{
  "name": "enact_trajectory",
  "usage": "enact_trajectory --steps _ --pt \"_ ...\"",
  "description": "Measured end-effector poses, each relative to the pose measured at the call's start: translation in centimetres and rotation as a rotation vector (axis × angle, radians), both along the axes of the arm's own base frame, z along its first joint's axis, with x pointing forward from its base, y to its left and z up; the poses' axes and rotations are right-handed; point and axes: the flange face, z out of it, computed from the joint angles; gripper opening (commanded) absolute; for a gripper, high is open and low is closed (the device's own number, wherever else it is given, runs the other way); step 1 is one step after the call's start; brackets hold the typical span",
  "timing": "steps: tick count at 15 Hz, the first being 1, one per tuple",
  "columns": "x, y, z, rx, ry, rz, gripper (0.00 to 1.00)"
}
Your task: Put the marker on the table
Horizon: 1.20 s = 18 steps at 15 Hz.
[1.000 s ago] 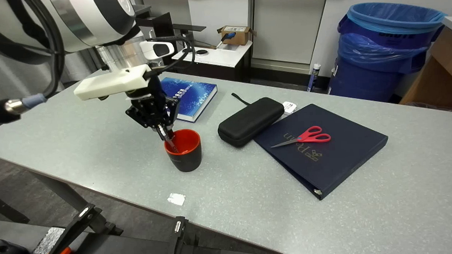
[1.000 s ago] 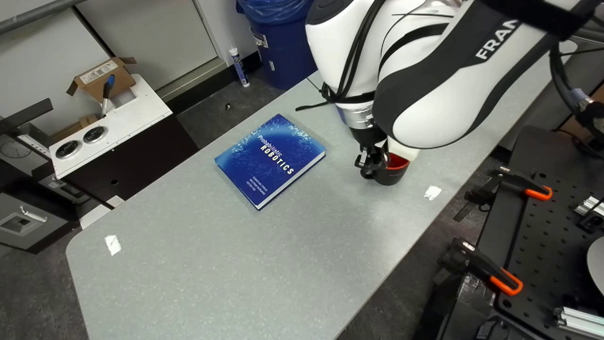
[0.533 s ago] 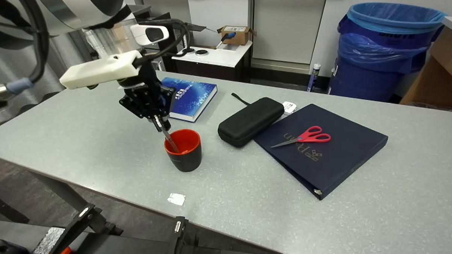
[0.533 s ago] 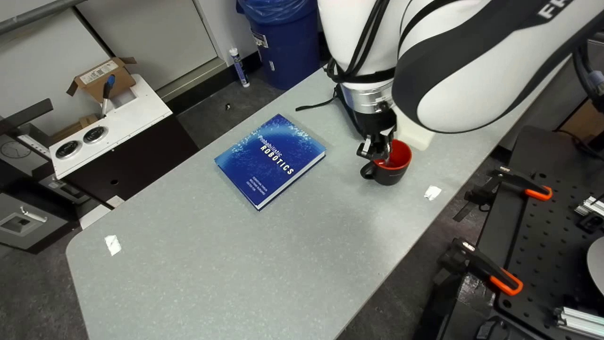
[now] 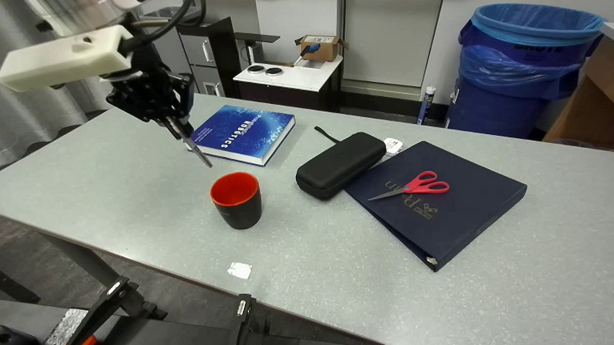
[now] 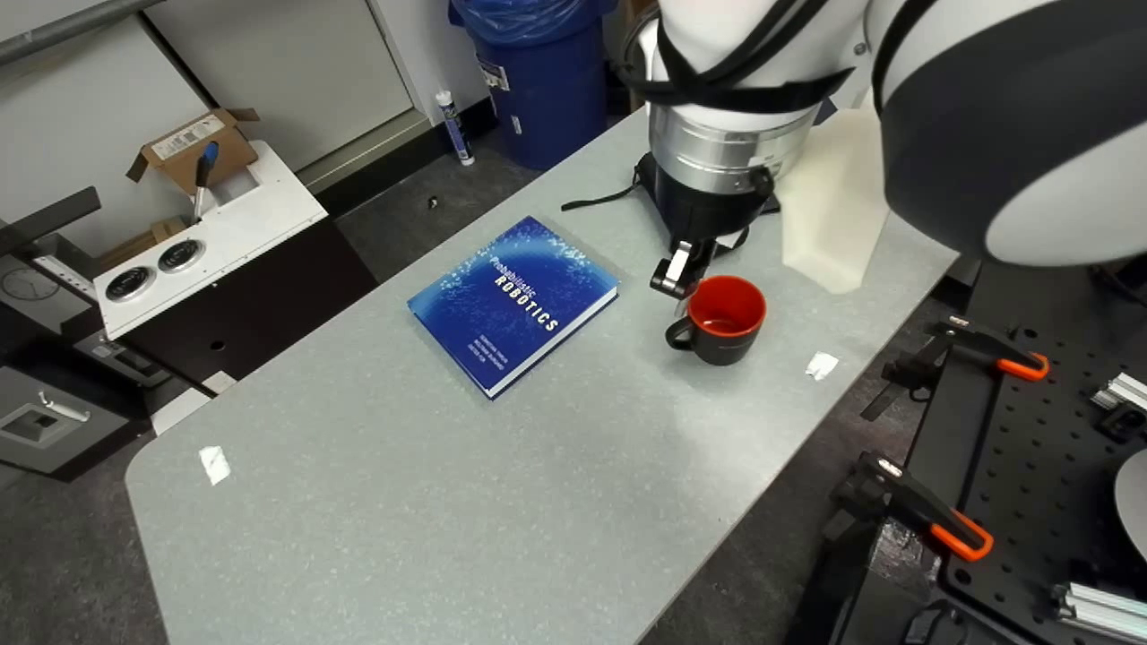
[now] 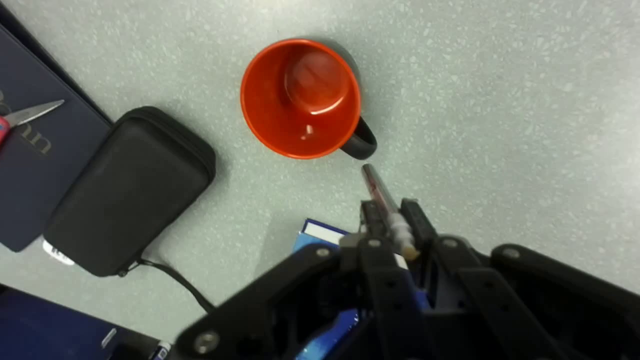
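Observation:
The marker [image 7: 378,186], a slim pale whitish stick with a reddish tint, is held between the fingers of my gripper [image 7: 390,205] in the wrist view. In an exterior view the gripper [image 5: 176,127] is shut on the marker [image 5: 199,154], which hangs tilted, its lower end above and beside the mug. The mug [image 5: 239,208], dark outside and red inside, stands upright on the table [image 5: 310,274]. In the wrist view the inside of the mug [image 7: 295,100] shows no object. In an exterior view the gripper [image 6: 678,269] is just beside the mug [image 6: 721,336].
A blue book [image 5: 249,131] lies beyond the mug. A black oblong case [image 5: 340,163] lies beside a dark binder [image 5: 456,203] with red-handled scissors [image 5: 415,186] on it. White tape [image 5: 240,270] marks the table near its edge. Clamps [image 5: 243,312] sit below that edge.
My gripper has risen and moved away from the mug, drawing the marker out of it. The mug has shifted slightly on the table.

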Motion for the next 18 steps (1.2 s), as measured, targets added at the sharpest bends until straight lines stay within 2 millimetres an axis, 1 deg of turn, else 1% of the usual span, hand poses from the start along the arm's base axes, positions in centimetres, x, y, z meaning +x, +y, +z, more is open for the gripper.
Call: enact_trajectory --steps 1,3,5,6,7,9,11,13,14,15,16,17,18 --pt "-0.3 0.8 0.5 0.002 -0.027 0.016 0.03" --pt "-0.5 1.8 1.0 0.012 -0.055 0.041 0.03" --pt "-0.3 2.2 0.7 0.021 -0.056 0.054 0.03" --pt "-0.1 2.1 0.0 0.026 -0.041 0.052 0.03" --pt "0.3 2.0 -0.9 0.031 -0.018 0.046 0.03" --pt "1.6 1.6 -3.7 0.042 0.043 0.025 0.03" --pt "3.3 1.2 -6.7 0.052 0.099 0.002 0.03" --pt "5.0 1.0 -9.2 0.074 0.14 -0.013 0.03" --pt "5.9 1.2 -10.1 0.096 0.158 -0.012 0.03" --pt "7.1 1.5 -10.2 0.125 0.161 -0.003 0.03" --pt "8.1 2.0 -10.2 0.155 0.177 0.006 0.28" --pt "9.0 2.6 -10.2 0.183 0.194 0.012 0.4" --pt "9.9 3.1 -10.2 0.201 0.209 0.012 0.47"
